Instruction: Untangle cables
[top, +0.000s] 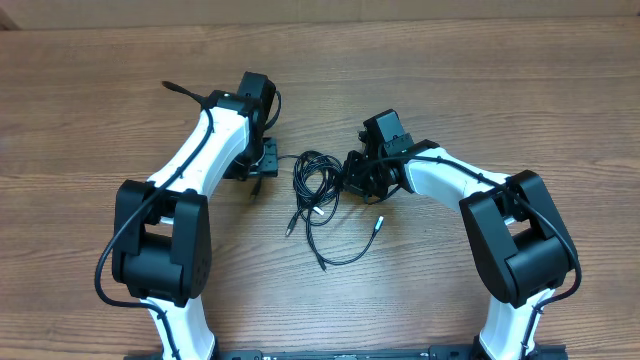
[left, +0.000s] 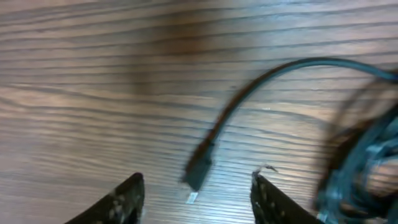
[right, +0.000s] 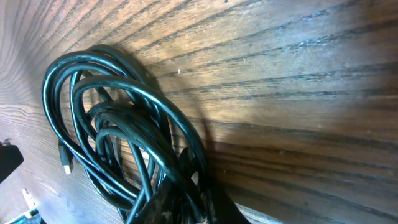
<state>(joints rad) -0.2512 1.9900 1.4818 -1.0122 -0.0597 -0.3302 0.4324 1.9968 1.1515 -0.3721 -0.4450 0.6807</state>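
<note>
Overhead: thin black cables (top: 318, 190) lie bunched on the wooden table (top: 100, 100), between the left claw (top: 268, 160) and the right claw (top: 356, 176), whose tip meets the bundle. They look light, limp and slick. A plug or a single outer loop seems the best place to hold.

Left wrist: this claw is spread wide and empty, with a plug end (left: 199, 169) lying just ahead between its fingers (left: 127, 199). The overhead camera hides this.

Right wrist: overlapping loops fill the space directly ahead. The jaws are lost in the dark, so I cannot tell whether they are gripping.
</note>
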